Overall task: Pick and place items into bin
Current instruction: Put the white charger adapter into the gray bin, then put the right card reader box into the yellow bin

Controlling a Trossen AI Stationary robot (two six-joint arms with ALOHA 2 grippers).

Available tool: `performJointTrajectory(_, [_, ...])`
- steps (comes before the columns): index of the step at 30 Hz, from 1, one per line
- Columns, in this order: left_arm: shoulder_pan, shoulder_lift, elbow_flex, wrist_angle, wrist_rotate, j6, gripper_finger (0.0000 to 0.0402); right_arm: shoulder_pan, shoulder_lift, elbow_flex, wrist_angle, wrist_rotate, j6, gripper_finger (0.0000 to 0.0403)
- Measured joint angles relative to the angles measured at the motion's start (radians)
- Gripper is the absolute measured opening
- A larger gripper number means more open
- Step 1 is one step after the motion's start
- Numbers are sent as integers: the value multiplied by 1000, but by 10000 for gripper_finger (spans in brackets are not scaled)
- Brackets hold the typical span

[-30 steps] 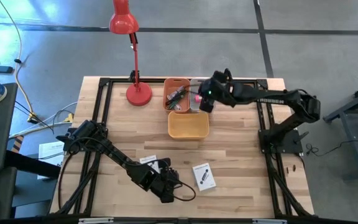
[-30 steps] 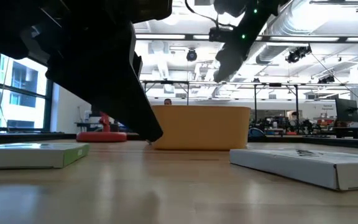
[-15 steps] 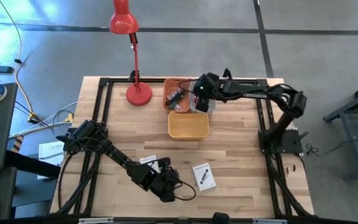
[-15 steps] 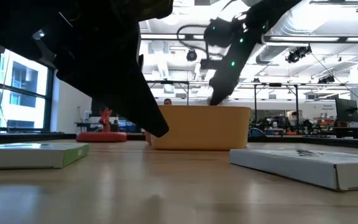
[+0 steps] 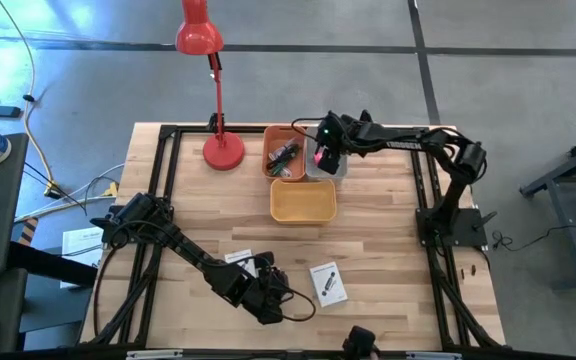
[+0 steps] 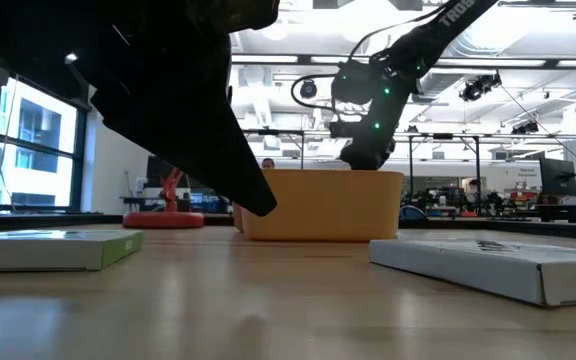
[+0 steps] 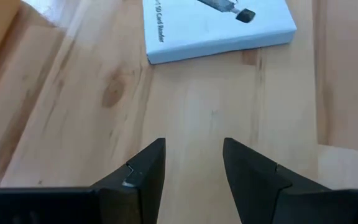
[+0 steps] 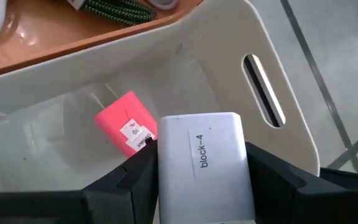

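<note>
The wooden surface (image 5: 388, 240) carries three bins at its far side: an orange bin (image 5: 285, 150), a pale grey bin (image 5: 340, 171) just beside it, and a yellow bin (image 5: 303, 200) in front of both. A red desk lamp (image 5: 213, 90) stands beside the orange bin. Nearer the front lie two white cards, one (image 5: 328, 283) flat on the wood and another (image 5: 238, 258) partly under the left arm.

The right end effector (image 8: 201, 186) hangs over the pale grey bin, its fingers pinching a white block (image 8: 205, 165) labelled "block-4" by its sides. Below it, on the bin floor, sits a red-pink cube (image 8: 126, 127). In the orange bin a green braided strip (image 8: 120, 10) and a bit of white cable show.

The step in hand looks like the release of the block. To do it well, the block should be well inside the bin walls before the fingers part, low enough that it does not bounce out, and offset from the cube so it does not land tilted on it.

The left end effector (image 7: 193, 171) waits low over the front of the surface, fingers spread and empty, pointing toward the nearer card (image 7: 219, 25).
</note>
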State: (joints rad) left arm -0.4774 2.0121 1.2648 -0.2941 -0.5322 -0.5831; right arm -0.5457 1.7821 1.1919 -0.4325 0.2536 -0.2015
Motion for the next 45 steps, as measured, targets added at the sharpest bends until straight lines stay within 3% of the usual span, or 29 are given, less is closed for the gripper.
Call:
performJointTrajectory(10, [0, 0, 0, -1, -12, 1, 150, 0, 0, 0, 31, -35, -16, 186])
performJointTrajectory(16, [0, 0, 0, 0, -12, 2, 150, 0, 0, 0, 47, -134, -17, 188])
performJointTrajectory(25, [0, 0, 0, 0, -12, 1, 150, 0, 0, 0, 35, -141, -8, 240])
performJointTrajectory(31, [0, 0, 0, 6, -10, 0, 150, 0, -14, -1, 19, -143, 19, 251])
performJointTrajectory(38, [0, 0, 0, 117, 43, 78, 150, 28, -191, -2, -65, -243, 64, 252])
performJointTrajectory(45, [11, 0, 0, 192, 35, 142, 150, 122, -451, 0, -310, -392, 213, 252])
